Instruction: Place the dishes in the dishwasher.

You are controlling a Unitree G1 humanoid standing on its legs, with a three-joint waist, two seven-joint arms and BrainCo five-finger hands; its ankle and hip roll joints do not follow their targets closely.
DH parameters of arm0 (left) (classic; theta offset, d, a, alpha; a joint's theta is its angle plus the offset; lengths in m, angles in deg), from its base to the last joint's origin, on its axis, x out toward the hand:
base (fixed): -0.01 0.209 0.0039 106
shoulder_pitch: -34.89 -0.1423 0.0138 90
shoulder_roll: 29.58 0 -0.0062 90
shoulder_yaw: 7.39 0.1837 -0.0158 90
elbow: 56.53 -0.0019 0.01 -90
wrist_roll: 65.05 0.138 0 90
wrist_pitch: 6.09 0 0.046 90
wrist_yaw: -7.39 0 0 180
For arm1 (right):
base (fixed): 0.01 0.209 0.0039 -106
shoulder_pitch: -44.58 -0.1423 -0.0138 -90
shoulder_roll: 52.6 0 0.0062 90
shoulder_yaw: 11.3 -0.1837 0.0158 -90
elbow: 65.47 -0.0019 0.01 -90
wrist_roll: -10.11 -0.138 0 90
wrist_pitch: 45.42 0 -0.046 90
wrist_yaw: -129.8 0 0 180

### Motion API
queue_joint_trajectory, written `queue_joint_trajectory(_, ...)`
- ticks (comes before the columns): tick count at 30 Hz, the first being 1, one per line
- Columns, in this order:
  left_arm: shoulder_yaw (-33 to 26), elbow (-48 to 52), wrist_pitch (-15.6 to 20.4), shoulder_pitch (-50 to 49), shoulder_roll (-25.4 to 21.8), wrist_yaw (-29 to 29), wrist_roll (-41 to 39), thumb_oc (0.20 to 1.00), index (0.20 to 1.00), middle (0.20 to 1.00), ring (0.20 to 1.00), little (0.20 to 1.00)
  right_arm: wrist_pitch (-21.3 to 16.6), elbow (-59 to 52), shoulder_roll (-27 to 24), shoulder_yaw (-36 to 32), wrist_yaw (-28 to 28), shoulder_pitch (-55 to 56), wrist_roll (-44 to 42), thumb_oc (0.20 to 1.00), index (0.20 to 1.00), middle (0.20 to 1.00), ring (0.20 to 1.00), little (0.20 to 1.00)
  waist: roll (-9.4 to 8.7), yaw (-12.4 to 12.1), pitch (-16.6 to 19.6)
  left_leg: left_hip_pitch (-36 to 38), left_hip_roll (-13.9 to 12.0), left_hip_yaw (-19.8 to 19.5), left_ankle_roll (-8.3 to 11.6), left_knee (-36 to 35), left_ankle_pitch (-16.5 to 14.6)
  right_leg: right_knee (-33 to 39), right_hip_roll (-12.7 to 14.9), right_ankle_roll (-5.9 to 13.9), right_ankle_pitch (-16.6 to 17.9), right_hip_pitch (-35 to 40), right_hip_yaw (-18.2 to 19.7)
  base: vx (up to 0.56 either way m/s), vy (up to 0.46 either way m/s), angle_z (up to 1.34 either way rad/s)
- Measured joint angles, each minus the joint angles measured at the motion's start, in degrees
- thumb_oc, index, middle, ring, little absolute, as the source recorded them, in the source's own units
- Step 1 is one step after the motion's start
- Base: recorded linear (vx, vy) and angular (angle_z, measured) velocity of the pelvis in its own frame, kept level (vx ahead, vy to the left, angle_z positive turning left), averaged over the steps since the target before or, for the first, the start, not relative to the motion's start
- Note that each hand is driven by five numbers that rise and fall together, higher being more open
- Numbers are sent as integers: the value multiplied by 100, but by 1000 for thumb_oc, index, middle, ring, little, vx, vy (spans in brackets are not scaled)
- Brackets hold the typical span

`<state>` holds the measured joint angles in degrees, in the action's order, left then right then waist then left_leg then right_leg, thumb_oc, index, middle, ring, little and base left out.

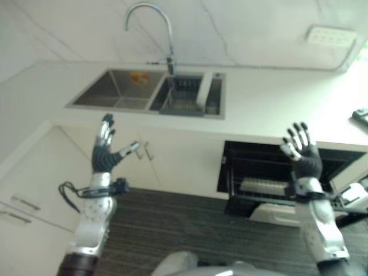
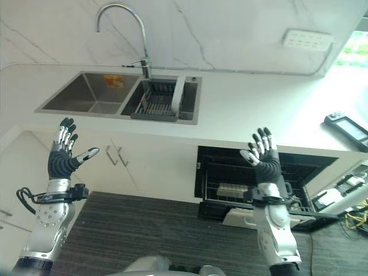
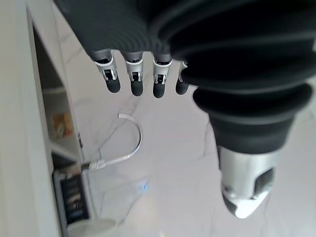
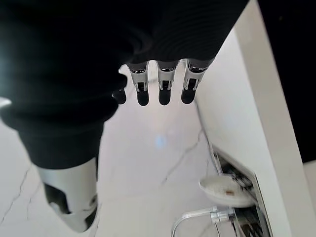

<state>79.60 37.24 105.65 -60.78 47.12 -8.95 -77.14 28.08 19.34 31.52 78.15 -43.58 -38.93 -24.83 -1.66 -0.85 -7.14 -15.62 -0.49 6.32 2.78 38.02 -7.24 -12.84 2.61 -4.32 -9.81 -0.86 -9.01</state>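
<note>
A white plate (image 1: 204,91) stands on edge in the dark dish rack (image 1: 183,98) in the sink's right basin; the right wrist view shows it as a pale dish (image 4: 224,190). Below the counter to the right, the dishwasher (image 1: 270,172) is open, with a wire rack and a pale object (image 1: 261,186) inside. My left hand (image 1: 102,154) is raised in front of the cabinet under the sink, fingers (image 3: 133,74) straight, holding nothing. My right hand (image 1: 305,158) is raised before the dishwasher opening, fingers (image 4: 163,84) straight and empty.
A curved faucet (image 1: 150,23) rises behind the steel double sink (image 1: 92,95). The white counter (image 1: 276,103) runs right to a dark device (image 2: 348,126). A wall socket (image 1: 330,36) sits above. Cabinet door handles (image 1: 146,150) face me; the floor is dark.
</note>
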Motion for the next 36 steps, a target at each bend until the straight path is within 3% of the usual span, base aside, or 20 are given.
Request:
queue_joint_trajectory(2, -32, -1, 137, 5, 11, 61, 111, 1000, 1000, 1000, 1000, 1000, 2, -36, 8, 0, 17, 10, 20, 1000, 1000, 1000, 1000, 1000, 90, 167, -42, 612, -479, -379, 4, -2012, 33, 157, 163, 376, 88, 71, 262, 409, 458, -36)
queue_joint_trajectory(3, 54, -128, 180, 162, -2, 72, 390, 1000, 1000, 1000, 1000, 1000, 4, -32, -41, 56, 42, -12, 66, 1000, 1000, 1000, 1000, 1000, 190, 193, -73, 964, -612, -840, 167, -3642, 297, 484, 312, 589, 219, 174, 445, 354, 452, -34)
queue_joint_trajectory(4, 93, -243, 190, 313, 13, 84, 457, 1000, 1000, 1000, 1000, 1000, 5, -33, -78, 86, 53, -72, 71, 1000, 1000, 1000, 1000, 1000, 283, 192, -152, 1028, -748, -1119, 289, -4318, 469, 688, 405, 648, 262, 317, 586, 296, 446, -29)
queue_joint_trajectory(5, 92, -262, 194, 382, 39, 89, 460, 1000, 1000, 1000, 1000, 1000, 0, -35, -165, 102, 65, -134, 82, 1000, 1000, 1000, 1000, 1000, 367, 165, -311, 1076, -817, -1168, 299, -4279, 533, 752, 560, 753, 245, 560, 797, 258, 441, -27)
queue_joint_trajectory(6, 88, -270, 210, 390, 48, 89, 475, 1000, 1000, 1000, 1000, 1000, -20, -39, -215, 107, 74, -128, 127, 1000, 1000, 1000, 1000, 1000, 433, 151, -350, 1128, -752, -787, 271, -3955, 693, 790, 836, 971, 141, 754, 830, 246, 398, -46)
queue_joint_trajectory(7, 105, -280, 216, 412, -14, 85, 475, 1000, 1000, 1000, 1000, 1000, -24, -138, -137, 199, 117, -32, 123, 1000, 1000, 1000, 1000, 1000, 316, 88, -314, 1074, -453, -196, 119, -3417, 1007, 931, 1317, 875, 39, 1016, 859, 248, 371, -50)
queue_joint_trajectory(8, 209, -245, 210, 626, -213, 90, 470, 1000, 1000, 1000, 1000, 1000, -33, -291, 107, 233, 99, 97, 122, 1000, 1000, 1000, 1000, 1000, 86, 68, -374, 1059, -99, -96, -135, -3254, 991, 650, 1663, 914, 587, 903, 794, 263, 361, -33)
queue_joint_trajectory(9, 316, -171, 208, 811, -458, 206, 482, 1000, 1000, 1000, 1000, 1000, -39, -539, 452, 253, 111, 180, 121, 1000, 1000, 1000, 1000, 1000, -71, 147, -426, 1229, 16, -76, -388, -3429, 955, 211, 1747, 1249, 1213, 599, 819, 223, 317, -26)
queue_joint_trajectory(10, 307, -170, 180, 797, -520, 305, 473, 1000, 1000, 1000, 1000, 1000, -46, -735, 553, 262, 113, 176, 118, 1000, 1000, 1000, 1000, 1000, -111, 154, -427, 1403, 51, 63, -519, -3541, 938, -96, 1809, 1351, 1375, 431, 749, 175, 242, -38)
queue_joint_trajectory(11, 297, -142, 175, 753, -566, 385, 474, 1000, 1000, 1000, 1000, 1000, -124, -934, 561, 285, 99, 135, 125, 1000, 1000, 1000, 1000, 1000, -105, 142, -429, 1651, 68, 275, -618, -3639, 872, -252, 1727, 1375, 1369, 297, 429, 122, 145, -119)
queue_joint_trajectory(12, 171, -35, 175, 469, -653, 412, 475, 1000, 1000, 1000, 1000, 1000, -177, -872, 545, 487, 3, -153, 143, 1000, 1000, 1000, 1000, 1000, -130, 2, -415, 1936, 43, 744, -632, -3859, 821, -394, 1671, 1283, 1489, -33, -281, 117, 9, -128)
queue_joint_trajectory(13, 211, -3, 95, 342, -685, 459, 479, 1000, 1000, 1000, 1000, 1000, -182, -826, 531, 566, -18, -249, 234, 1000, 1000, 1000, 1000, 1000, -127, 37, -414, 1993, 72, 755, -608, -3924, 799, -311, 1512, 1286, 1308, -61, -446, 108, -129, -110)
queue_joint_trajectory(15, 238, 94, 46, 338, -655, 498, 480, 1000, 1000, 1000, 1000, 1000, -185, -641, 409, 638, -5, -190, 236, 1000, 1000, 1000, 1000, 1000, -114, 61, -400, 2005, 56, 747, -577, -4037, 778, 476, 1185, 1397, 1139, -31, -244, 86, -240, -32)
queue_joint_trajectory(17, 254, 88, 5, 265, -637, 505, 495, 1000, 1000, 1000, 1000, 1000, -181, -408, 329, 675, -55, -250, 234, 1000, 1000, 1000, 1000, 1000, -152, 36, -377, 2012, 56, 898, -556, -4048, 763, 1099, 1184, 1476, 1246, -57, -448, 69, -272, -25)
queue_joint_trajectory(21, 259, 422, -54, 83, -541, 543, 710, 1000, 1000, 1000, 1000, 1000, -181, -365, 308, 671, -40, -177, 226, 1000, 1000, 1000, 1000, 1000, -323, 17, -232, 2102, 14, 878, -288, -3962, 622, 1459, 950, 1198, 1458, 254, -267, 111, -310, -2)
queue_joint_trajectory(26, 314, 520, -149, 46, -298, 525, 714, 1000, 1000, 1000, 1000, 1000, -175, -427, -220, 659, 72, -171, 225, 1000, 1000, 1000, 1000, 1000, 170, 63, -63, 2073, -651, 709, 53, -3784, 661, 1786, 174, 816, 1423, 470, -268, 79, -246, -10)
queue_joint_trajectory(29, 365, 511, -156, 72, -245, 502, 717, 1000, 1000, 1000, 1000, 1000, -175, -421, -322, 622, 145, -172, 226, 1000, 1000, 1000, 1000, 1000, 258, 90, -69, 2056, -927, 306, 154, -3722, 733, 1784, -146, 599, 1357, 489, -256, 9, -235, -11)
queue_joint_trajectory(33, 599, 449, -159, 121, -223, 407, 880, 1000, 1000, 1000, 1000, 1000, -175, -371, -306, 633, 158, -187, 227, 1000, 1000, 1000, 1000, 1000, 304, 85, -117, 1857, -1021, 149, 214, -3189, 786, 1683, -191, 455, 1260, 501, -220, 5, -150, -5)
queue_joint_trajectory(34, 577, 436, -156, 137, -219, 398, 879, 1000, 1000, 1000, 1000, 1000, -181, -355, -293, 627, 124, -181, 228, 1000, 1000, 1000, 1000, 1000, 316, 95, -184, 1736, -1018, 47, 250, -2832, 820, 1566, -179, 329, 1112, 449, -196, 56, -69, -14)
queue_joint_trajectory(36, 563, 437, -145, 89, -216, 409, 880, 1000, 1000, 1000, 1000, 1000, -182, -347, -218, 640, 93, -167, 231, 1000, 1000, 1000, 1000, 1000, 149, 36, -351, 1240, -910, -138, 385, -1879, 838, 1462, -22, 288, 1053, 491, -77, 113, 40, -18)
